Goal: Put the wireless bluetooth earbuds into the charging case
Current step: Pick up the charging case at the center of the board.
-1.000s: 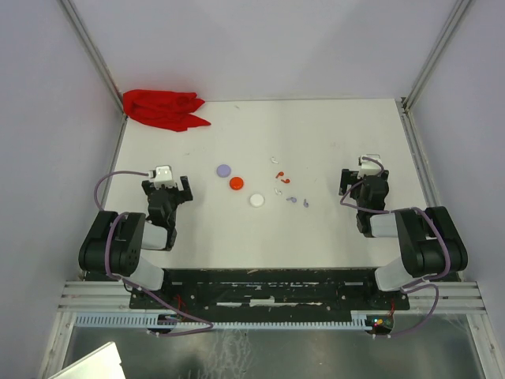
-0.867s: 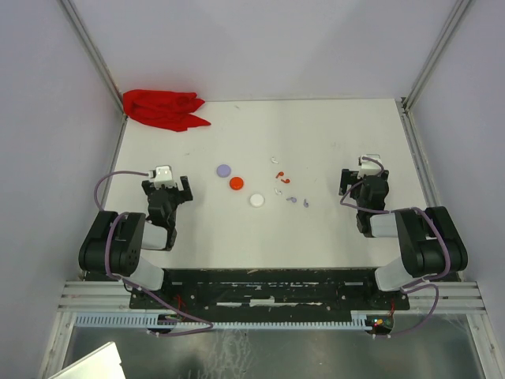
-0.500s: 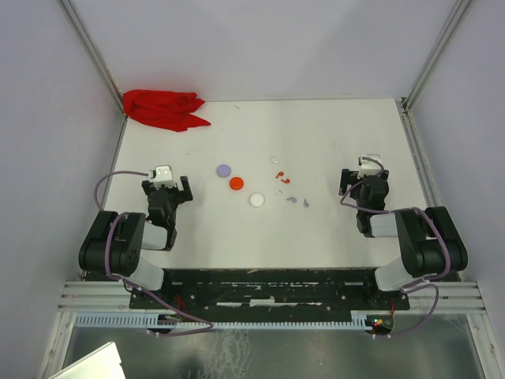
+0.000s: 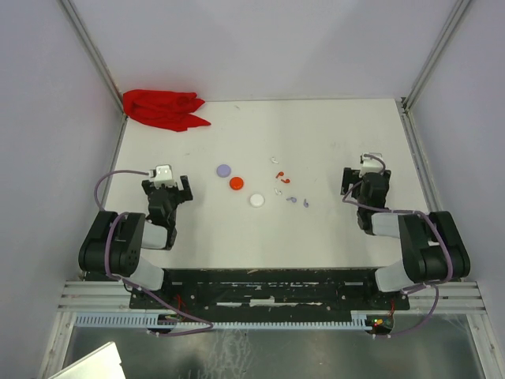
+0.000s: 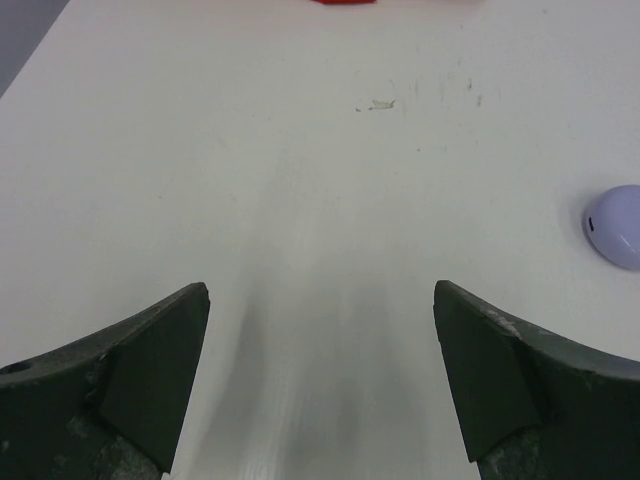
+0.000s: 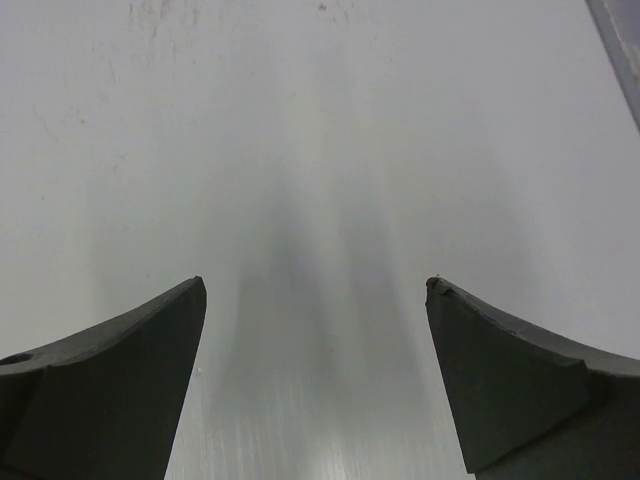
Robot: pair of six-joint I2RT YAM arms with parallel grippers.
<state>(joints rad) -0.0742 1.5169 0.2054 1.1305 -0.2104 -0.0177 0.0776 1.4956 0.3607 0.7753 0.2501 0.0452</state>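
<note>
The tiny stemmed earbuds lie loose at mid-table: a whitish earbud [image 4: 274, 160] and another one [image 4: 277, 192], a red pair [image 4: 279, 174] and a purple pair [image 4: 297, 201]. Three round cases lie to their left: purple [image 4: 223, 170], red [image 4: 236, 183] and white [image 4: 256, 200]. My left gripper [image 4: 166, 187] is open and empty at the left, well away from them; in its wrist view [image 5: 320, 300] the purple case [image 5: 615, 225] shows at the right edge. My right gripper [image 4: 364, 180] is open and empty at the right, over bare table in its wrist view [image 6: 315, 285].
A crumpled red cloth [image 4: 164, 109] lies at the back left corner. Metal frame posts stand at the back corners, and a rail [image 6: 625, 40] runs along the table's right edge. Purple walls enclose the table.
My right arm has shifted very slightly right and away. The left arm, earbuds and cases have not moved.
</note>
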